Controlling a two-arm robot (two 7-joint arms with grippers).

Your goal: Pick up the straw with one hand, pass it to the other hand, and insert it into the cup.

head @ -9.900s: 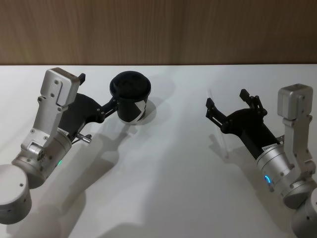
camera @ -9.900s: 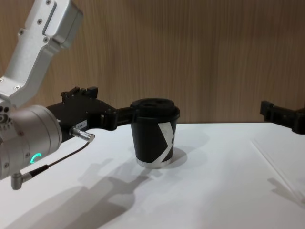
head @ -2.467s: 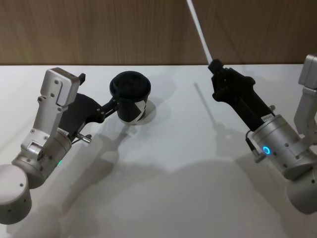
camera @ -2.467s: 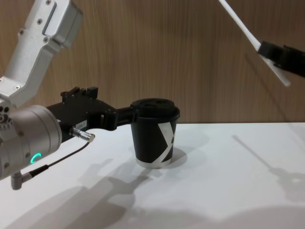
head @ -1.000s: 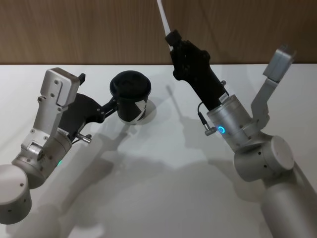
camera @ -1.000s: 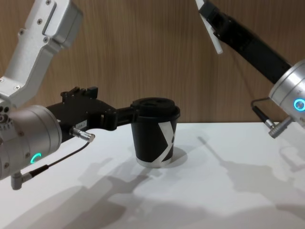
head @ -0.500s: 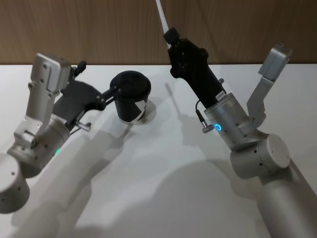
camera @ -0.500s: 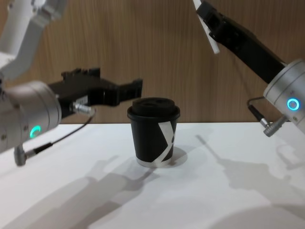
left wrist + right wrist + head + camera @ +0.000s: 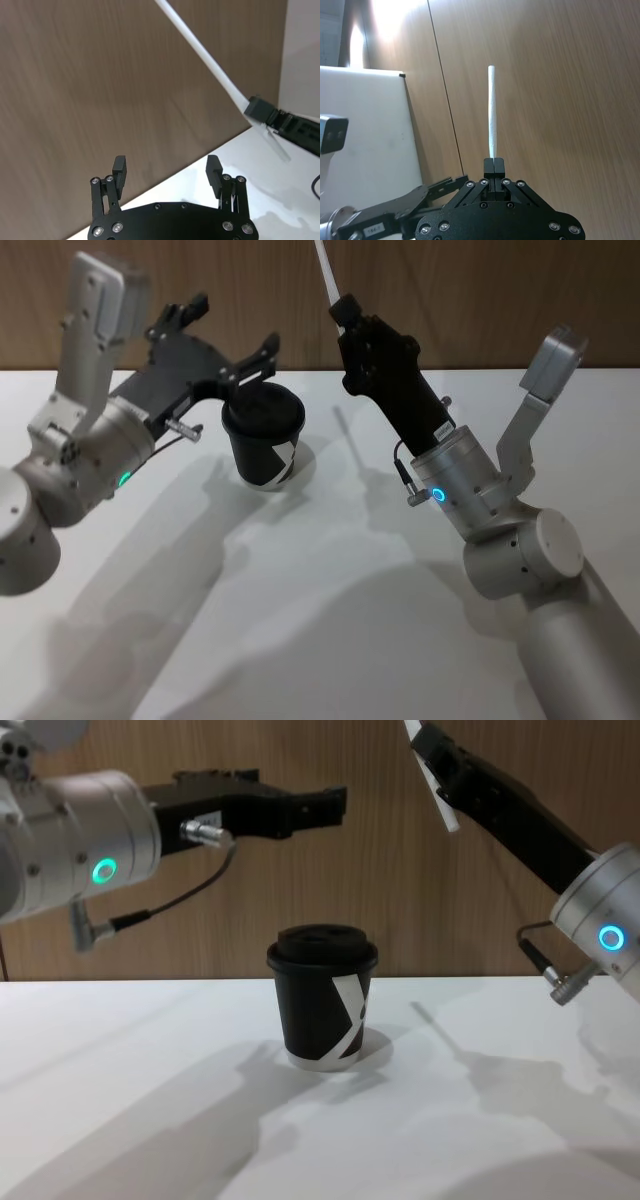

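step in hand: the handover. right gripper (image 9: pixel 345 318) — fingers pressed together on the straw (image 9: pixel 325 265) near its lower end, tube tilted upward, high over the tabletop (image 9: pixel 320 590). left gripper (image 9: pixel 235 330) — fingers (image 9: pixel 119 169) spread wide, empty, raised above the cup (image 9: pixel 262 435), apart from the straw. next, likely: you bring the spread fingers round the straw's shaft and close before the right lets go.

Setting: robot test bench in a lab-type room. Evidence: plain white table (image 9: pixel 300 640) set against a brown wood-grain wall panel (image 9: pixel 380 870), with a single lidded paper cup (image 9: pixel 262 440) standing on it. Two silver-and-black robot arms reach over the table, the left arm (image 9: pixel 95 455) lit green, the right arm (image 9: pixel 470 495) lit blue.
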